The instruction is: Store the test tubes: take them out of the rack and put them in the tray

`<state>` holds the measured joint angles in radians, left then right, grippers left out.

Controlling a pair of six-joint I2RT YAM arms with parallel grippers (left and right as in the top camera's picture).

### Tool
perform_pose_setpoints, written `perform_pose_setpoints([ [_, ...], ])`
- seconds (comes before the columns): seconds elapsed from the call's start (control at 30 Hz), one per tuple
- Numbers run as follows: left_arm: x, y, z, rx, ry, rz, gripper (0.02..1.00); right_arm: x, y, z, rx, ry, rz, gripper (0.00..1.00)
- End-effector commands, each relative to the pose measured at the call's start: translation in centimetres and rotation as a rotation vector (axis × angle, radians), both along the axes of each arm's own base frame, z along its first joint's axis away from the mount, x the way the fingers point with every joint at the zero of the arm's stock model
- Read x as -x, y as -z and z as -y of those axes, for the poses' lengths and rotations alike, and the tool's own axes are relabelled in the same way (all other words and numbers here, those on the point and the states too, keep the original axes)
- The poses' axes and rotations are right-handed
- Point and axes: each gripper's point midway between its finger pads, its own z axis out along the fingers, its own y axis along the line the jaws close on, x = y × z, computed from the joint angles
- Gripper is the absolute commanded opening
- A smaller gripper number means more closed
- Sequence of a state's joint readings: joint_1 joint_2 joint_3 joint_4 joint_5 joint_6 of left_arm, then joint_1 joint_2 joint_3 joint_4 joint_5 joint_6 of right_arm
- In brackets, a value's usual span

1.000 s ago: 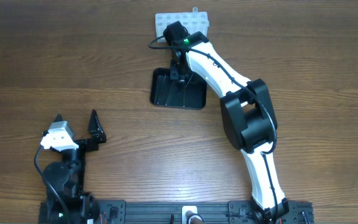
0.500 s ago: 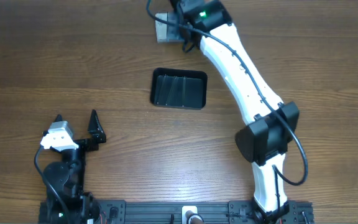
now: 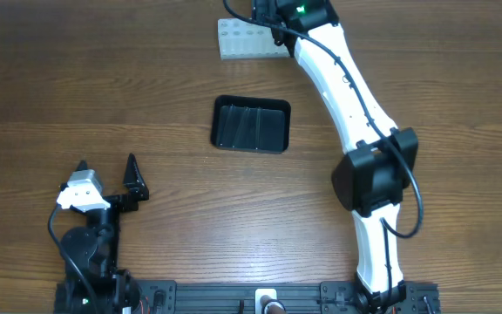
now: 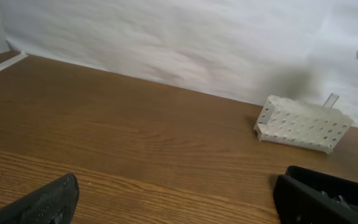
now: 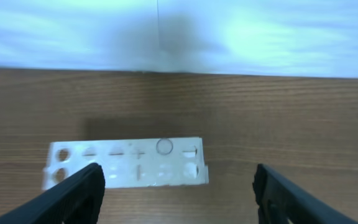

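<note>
Top view, clock directions taken from the tray (image 3: 251,126).

- Tray: black, ribbed floor, mid-table. Cannot tell whether any clear tubes lie in it.
- Rack (image 3: 244,42): white, at 12 o'clock of the tray, apart from it, near the table's far edge.
- Test tube (image 5: 164,147): one, upright in a back-row hole of the rack, toward one end. In the left wrist view it sticks up above the rack's far corner (image 4: 332,100).
- Right gripper (image 5: 178,186): lifted above the rack, jaws spread wide, nothing between them. The right arm (image 3: 342,83) reaches from the bottom edge up past 3 o'clock of the tray to the rack.
- Left gripper (image 3: 107,163): at 8 o'clock of the tray, well apart from it, low near its own base. Jaws wide apart and empty.
</note>
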<state>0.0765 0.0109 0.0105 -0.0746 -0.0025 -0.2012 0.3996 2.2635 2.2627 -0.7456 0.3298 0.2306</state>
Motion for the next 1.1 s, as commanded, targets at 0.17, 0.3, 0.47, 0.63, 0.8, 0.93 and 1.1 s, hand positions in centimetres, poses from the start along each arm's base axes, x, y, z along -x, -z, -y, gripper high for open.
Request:
perform_pose_setpoints([
  [0.17, 0.0, 0.1, 0.1, -0.014, 0.008, 0.001, 0.996, -2.7, 5.0, -0.9, 0.088, -0.05, 0.002, 0.766],
  [0.3, 0.0, 0.1, 0.1, -0.014, 0.008, 0.001, 0.998, -3.7, 6.4, -1.3, 0.098, -0.057, 0.021, 0.748],
  [0.47, 0.0, 0.1, 0.1, -0.014, 0.008, 0.001, 0.996, -4.4, 7.7, -1.5, 0.097, -0.052, 0.032, 0.726],
  [0.63, 0.0, 0.1, 0.1, -0.014, 0.008, 0.0, 0.996, -4.8, 9.0, -1.6, 0.099, -0.051, 0.029, 0.706],
  [0.8, 0.0, 0.1, 0.1, -0.014, 0.008, 0.001, 0.998, -5.0, 10.0, -1.6, 0.101, -0.05, 0.021, 0.691],
  [0.93, 0.0, 0.1, 0.1, -0.014, 0.008, 0.001, 0.998, -5.1, 10.2, -1.3, 0.098, -0.044, 0.02, 0.649],
  [1.1, 0.0, 0.1, 0.1, -0.014, 0.008, 0.001, 0.998, -5.3, 10.2, -0.8, 0.072, -0.013, 0.02, 0.59],
])
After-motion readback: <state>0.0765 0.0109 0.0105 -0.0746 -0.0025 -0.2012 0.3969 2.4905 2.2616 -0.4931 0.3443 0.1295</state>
